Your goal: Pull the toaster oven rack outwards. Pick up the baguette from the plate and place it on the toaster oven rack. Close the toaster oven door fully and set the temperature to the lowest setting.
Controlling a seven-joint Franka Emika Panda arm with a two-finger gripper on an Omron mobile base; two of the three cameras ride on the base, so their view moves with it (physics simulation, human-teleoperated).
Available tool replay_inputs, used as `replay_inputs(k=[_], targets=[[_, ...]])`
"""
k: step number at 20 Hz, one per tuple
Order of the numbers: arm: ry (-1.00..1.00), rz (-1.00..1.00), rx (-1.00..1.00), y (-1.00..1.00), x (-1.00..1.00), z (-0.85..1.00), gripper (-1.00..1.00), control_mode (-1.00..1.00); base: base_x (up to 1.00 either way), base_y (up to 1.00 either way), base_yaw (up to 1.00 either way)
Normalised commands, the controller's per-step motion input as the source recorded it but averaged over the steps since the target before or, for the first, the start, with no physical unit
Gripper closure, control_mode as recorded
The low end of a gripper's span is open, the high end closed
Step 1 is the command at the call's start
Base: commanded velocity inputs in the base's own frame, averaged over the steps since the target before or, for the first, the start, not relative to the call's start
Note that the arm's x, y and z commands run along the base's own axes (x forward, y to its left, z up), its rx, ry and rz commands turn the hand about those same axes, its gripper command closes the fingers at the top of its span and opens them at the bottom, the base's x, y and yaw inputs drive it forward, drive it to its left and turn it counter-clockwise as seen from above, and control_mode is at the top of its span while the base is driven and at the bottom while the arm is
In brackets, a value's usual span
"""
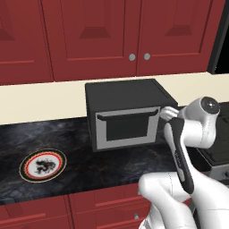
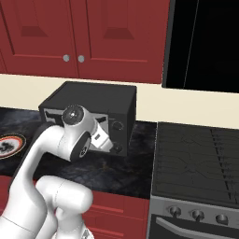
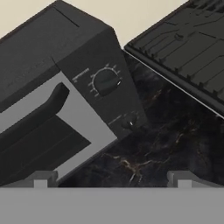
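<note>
Two knobs (image 3: 106,81) sit on the toaster oven (image 1: 120,96), at twelve o'clock from your wide-open, empty fingers (image 3: 41,178). Expect the upper one stiff, small and smooth; pinch its rim squarely.

Even flat rendered light; slight softness

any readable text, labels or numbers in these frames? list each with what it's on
None readable.
Toaster oven control panel: a short printed line and tick marks by the upper knob, another line by the lower knob; all too blurred to read.
Plate: dark centre pattern, not text.
</note>
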Motion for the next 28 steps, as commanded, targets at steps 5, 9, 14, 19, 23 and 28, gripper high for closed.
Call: replay_inputs(k=[5, 9, 14, 19, 23, 28], targets=[[0.00, 0.00, -0.01, -0.25, -0.01, 0.00, -1.00, -1.00, 0.00, 0.00, 0.00], [0.00, 0.00, 0.00, -0.45, 0.00, 0.00, -1.00, -1.00, 0.00, 0.00, 0.00], [0.00, 0.00, 0.00, -0.48, 0.00, 0.00, -1.00, -1.00, 0.00, 0.00, 0.00], [0.00, 0.00, 0.00, -0.07, 0.00, 0.00, -1.00, -1.00, 0.00, 0.00, 0.00], [-0.01, 0.01, 0.02, -0.01, 0.00, 0.00, -1.00, -1.00, 0.00, 0.00, 0.00], [-0.02, 0.17, 0.05, 0.00, 0.00, 0.06, -1.00, -1.00, 0.00, 0.00, 0.00]])
